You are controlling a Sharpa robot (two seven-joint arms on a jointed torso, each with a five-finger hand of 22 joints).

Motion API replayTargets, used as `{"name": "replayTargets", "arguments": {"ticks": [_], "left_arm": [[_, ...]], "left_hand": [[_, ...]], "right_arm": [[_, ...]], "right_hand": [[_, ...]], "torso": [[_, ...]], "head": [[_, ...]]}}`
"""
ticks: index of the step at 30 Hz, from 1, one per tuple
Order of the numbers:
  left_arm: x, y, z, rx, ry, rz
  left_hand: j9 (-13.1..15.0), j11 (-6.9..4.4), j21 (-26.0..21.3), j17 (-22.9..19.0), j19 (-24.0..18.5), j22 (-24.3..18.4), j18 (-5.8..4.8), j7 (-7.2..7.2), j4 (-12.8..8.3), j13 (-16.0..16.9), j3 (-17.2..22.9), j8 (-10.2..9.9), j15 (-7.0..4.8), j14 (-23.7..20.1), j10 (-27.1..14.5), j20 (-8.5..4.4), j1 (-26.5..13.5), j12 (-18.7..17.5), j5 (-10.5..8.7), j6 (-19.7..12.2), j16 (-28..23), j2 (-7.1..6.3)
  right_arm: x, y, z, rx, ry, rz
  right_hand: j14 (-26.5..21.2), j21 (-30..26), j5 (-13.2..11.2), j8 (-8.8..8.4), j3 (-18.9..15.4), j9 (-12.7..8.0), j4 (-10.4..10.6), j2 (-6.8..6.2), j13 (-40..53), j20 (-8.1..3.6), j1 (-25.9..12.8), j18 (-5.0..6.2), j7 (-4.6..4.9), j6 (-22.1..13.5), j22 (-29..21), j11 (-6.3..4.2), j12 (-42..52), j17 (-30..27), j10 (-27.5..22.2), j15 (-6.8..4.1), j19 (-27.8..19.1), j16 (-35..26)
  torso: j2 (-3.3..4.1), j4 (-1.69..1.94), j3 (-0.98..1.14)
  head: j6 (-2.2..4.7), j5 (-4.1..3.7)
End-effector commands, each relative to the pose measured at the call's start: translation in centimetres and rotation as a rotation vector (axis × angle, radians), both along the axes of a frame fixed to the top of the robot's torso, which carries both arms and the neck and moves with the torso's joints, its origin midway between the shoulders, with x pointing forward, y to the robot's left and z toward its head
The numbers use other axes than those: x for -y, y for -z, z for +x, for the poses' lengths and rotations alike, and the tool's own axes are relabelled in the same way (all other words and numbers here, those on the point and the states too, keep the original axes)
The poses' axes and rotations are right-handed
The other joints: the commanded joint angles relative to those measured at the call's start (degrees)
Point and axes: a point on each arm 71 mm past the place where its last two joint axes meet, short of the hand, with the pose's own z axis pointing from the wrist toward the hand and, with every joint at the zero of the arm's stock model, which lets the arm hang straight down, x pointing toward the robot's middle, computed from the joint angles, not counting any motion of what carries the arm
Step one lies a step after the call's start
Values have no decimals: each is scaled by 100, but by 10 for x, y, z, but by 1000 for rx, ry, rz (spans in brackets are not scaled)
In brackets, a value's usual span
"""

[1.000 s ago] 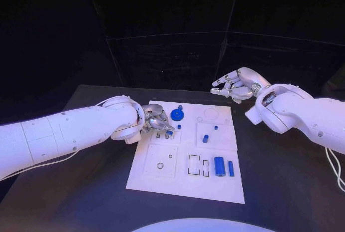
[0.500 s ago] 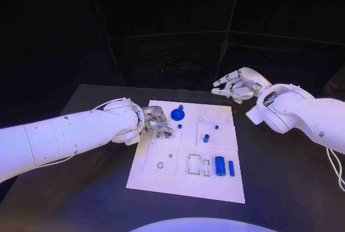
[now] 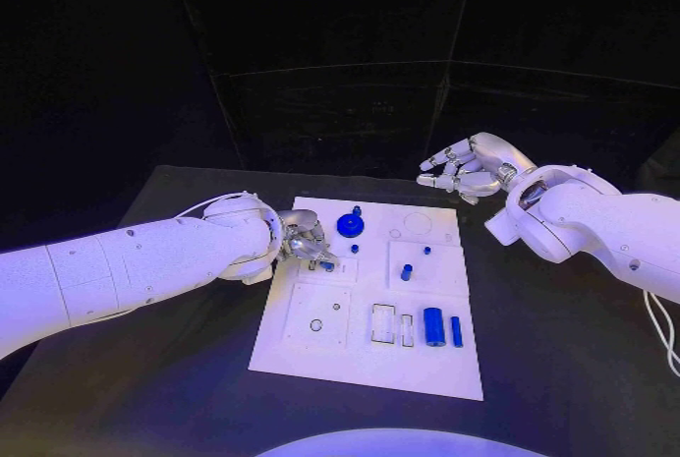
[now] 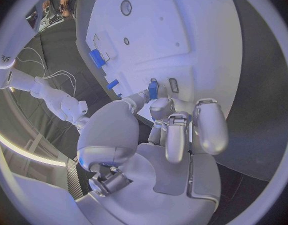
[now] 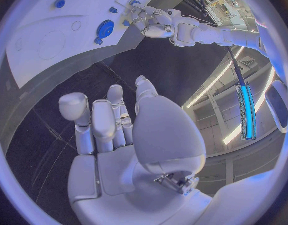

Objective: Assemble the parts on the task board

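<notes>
— What did the surface look like?
— A black table (image 3: 170, 378) in a dark room, with the white task board (image 3: 371, 359) at its middle.
— And the part?
— The left hand (image 3: 301, 239) pinched a small blue part (image 4: 153, 90) over the board's ten o'clock area, its long axis standing roughly square to the board.
— The other hand?
— The right hand (image 3: 468, 167) hovered off the board's one o'clock corner, fingers loosely curled, grasping nothing.
</notes>
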Motion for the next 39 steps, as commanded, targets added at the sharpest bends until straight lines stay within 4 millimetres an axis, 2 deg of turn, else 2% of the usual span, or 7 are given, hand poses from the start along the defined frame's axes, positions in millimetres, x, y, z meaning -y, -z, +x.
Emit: {"name": "replayTargets", "arguments": {"ticks": [1,11,19,21,23,26,39], "left_arm": [[1,1,0,-2,24,23],[2,5,-1,-17,33,37],[1,8,-3,-28,39,46],[1,9,-4,-29,41,47],[1,9,-4,-28,39,45],[1,8,-3,-23,35,43],[3,8,-1,-11,28,36]], "left_hand": [[2,2,14,1510,37,2,-90,-43,-917,5,941,24,-9,615,31,-9,-3,33,28,-11,19,6],[9,3,29,1510,43,24,-94,-44,-914,19,952,29,-9,615,39,-9,-14,46,38,-9,19,0],[19,3,33,1510,46,31,-95,-45,-904,25,964,37,-8,615,45,-9,-35,54,46,-6,19,-9],[44,-3,41,1510,51,46,-97,-54,-886,40,996,56,-12,615,57,-11,-91,70,126,2,19,-41],[80,-14,48,1510,56,63,-99,-68,-857,60,1026,84,-19,615,73,-18,-179,93,309,13,19,-101],[109,-27,64,1510,64,91,-104,-85,-807,79,1011,107,-27,615,91,-24,-276,115,397,29,19,-156],[149,-70,97,1510,84,163,-116,-145,-455,150,625,135,-63,615,136,-55,-758,204,393,148,19,-327]], "right_arm": [[-2,-2,0,7,-14,1],[-2,-2,-1,7,-14,1],[-2,-2,-1,7,-14,1],[-2,-2,-1,7,-14,1],[-2,-2,-1,7,-15,1],[-2,-2,-1,7,-16,1],[-2,-1,0,6,-13,0]], "right_hand": [[34,-33,39,20,-28,-6,-1,59,-5,11,4,89,-8,0,-3,0,-14,-3,-30,-12,-28,-29],[35,-35,41,21,-31,-6,-1,62,-3,11,4,89,-8,0,-6,0,-10,-4,-29,-12,-28,-31],[35,-36,42,21,-32,-6,-1,64,-3,11,5,89,-8,0,-7,0,-9,-4,-28,-12,-28,-32],[35,-36,42,21,-32,-6,-1,64,-3,11,5,89,-8,0,-7,0,-9,-4,-28,-12,-28,-32],[35,-36,42,21,-32,-6,-1,64,-3,11,5,89,-8,0,-7,0,-9,-4,-28,-12,-28,-32],[35,-36,42,21,-32,-6,-1,64,-3,11,5,89,-8,0,-7,0,-9,-4,-28,-12,-28,-32],[35,-36,42,21,-32,-6,-1,64,-3,11,5,89,-8,0,-7,0,-9,-4,-28,-12,-28,-32]], "torso": [[1,-6,5],[1,3,2],[-4,4,-1],[-3,2,-4],[-4,2,-5],[-1,4,-1],[-1,1,1]], "head": [[-4,-3],[-25,-36],[-54,-33],[-55,-33],[-52,-34],[-45,-25],[-63,-39]]}}
